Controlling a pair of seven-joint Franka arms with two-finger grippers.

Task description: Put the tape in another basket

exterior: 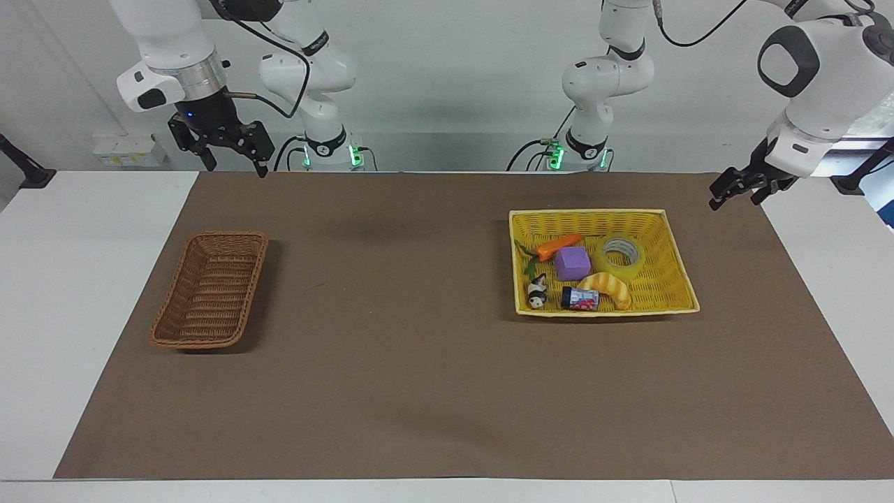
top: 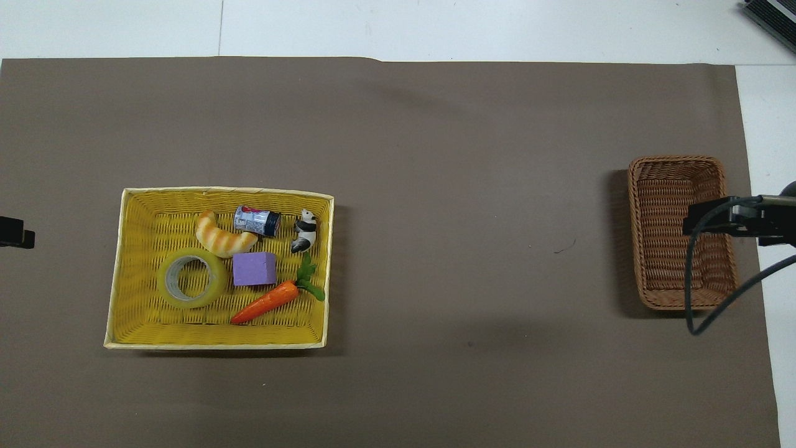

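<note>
Tape [top: 191,278], a translucent yellow roll lying flat, sits in the yellow basket [top: 127,267] toward the left arm's end of the desk [exterior: 42,279], touching the bread toy [top: 221,236] and just beside the purple block [top: 254,269]. A carrot [top: 268,301], a small can [top: 257,221] and a panda figure [top: 304,229] share that basket. The brown wicker basket [exterior: 209,290] lies well apart, toward the right arm's end, with nothing in it. Left claw [exterior: 740,190] hangs spread over the brown mat's [exterior: 391,349] corner near the yellow basket. Right claw [exterior: 227,150] hangs spread over the mat's edge, holding nothing
</note>
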